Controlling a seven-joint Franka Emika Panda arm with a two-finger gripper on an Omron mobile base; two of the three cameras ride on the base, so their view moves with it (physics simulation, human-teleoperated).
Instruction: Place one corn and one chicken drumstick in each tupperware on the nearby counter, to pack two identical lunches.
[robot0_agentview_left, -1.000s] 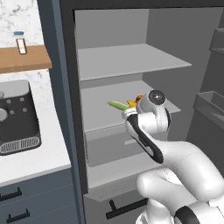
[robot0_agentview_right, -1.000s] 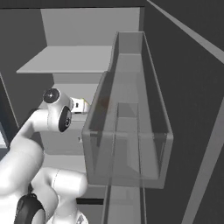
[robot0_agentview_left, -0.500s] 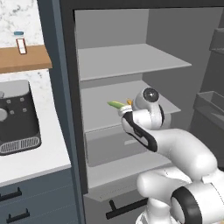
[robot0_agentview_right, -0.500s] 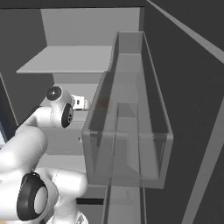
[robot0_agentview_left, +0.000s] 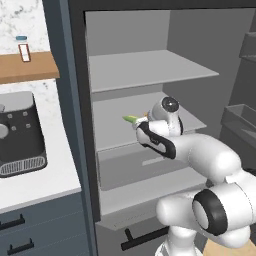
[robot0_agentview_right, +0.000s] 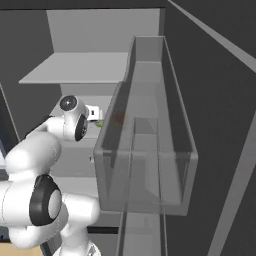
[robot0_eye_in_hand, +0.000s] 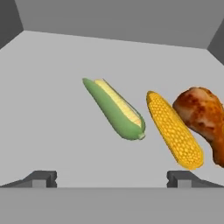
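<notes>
On the fridge's middle shelf (robot0_eye_in_hand: 52, 109) lie a pale green corn in husk (robot0_eye_in_hand: 114, 109), a bright yellow corn (robot0_eye_in_hand: 175, 130) to its right, and an orange-brown chicken drumstick (robot0_eye_in_hand: 202, 118) at the right edge, partly cut off. My gripper (robot0_eye_in_hand: 111, 179) is open and empty, hovering short of them, with the green cob centred between its fingertips (robot0_eye_in_hand: 41, 178). From the left base view, the green corn's tip (robot0_agentview_left: 130, 119) pokes out past my wrist. The tupperware is out of view. The white counter (robot0_agentview_left: 45, 180) runs left of the fridge.
A black appliance (robot0_agentview_left: 20, 135) stands on the counter under a wooden wall shelf (robot0_agentview_left: 27, 67) with a small bottle (robot0_agentview_left: 22, 47). The open fridge door's clear bin (robot0_agentview_right: 145, 150) juts close on my right. An upper fridge shelf (robot0_agentview_left: 150, 67) hangs above my hand.
My arm has reached a little farther into the fridge, the wrist shifting left toward the food on the middle shelf. The jaws have stayed open.
</notes>
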